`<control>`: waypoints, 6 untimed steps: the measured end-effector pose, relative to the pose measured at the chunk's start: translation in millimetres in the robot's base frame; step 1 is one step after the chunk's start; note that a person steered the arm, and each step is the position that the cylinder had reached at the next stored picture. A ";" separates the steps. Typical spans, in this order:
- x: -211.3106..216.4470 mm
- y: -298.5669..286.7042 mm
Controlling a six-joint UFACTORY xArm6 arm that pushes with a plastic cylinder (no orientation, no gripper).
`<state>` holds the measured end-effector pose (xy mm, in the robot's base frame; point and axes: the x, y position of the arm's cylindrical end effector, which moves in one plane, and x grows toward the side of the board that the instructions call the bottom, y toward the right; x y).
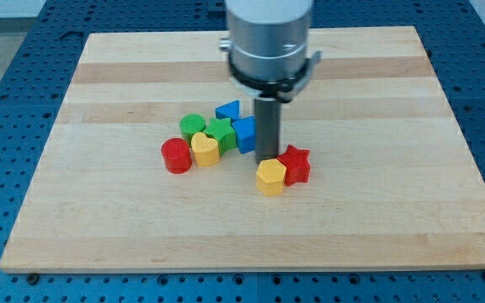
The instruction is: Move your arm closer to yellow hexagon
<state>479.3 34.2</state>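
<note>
The yellow hexagon lies near the board's middle, touching the red star on its right. My tip stands just above the hexagon in the view, at its top edge, with the red star close on the right. Whether the tip touches the hexagon cannot be told. The rod hangs from the grey arm body at the view's top.
A cluster lies left of the tip: a blue cube, a blue triangle, a green star, a green cylinder, a yellow heart and a red cylinder. The wooden board rests on a blue perforated table.
</note>
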 end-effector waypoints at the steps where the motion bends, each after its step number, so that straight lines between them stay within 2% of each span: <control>1: 26.7 80.1; 2: 46.6 123.8; 4: -6.8 55.7; 6: 0.2 -9.6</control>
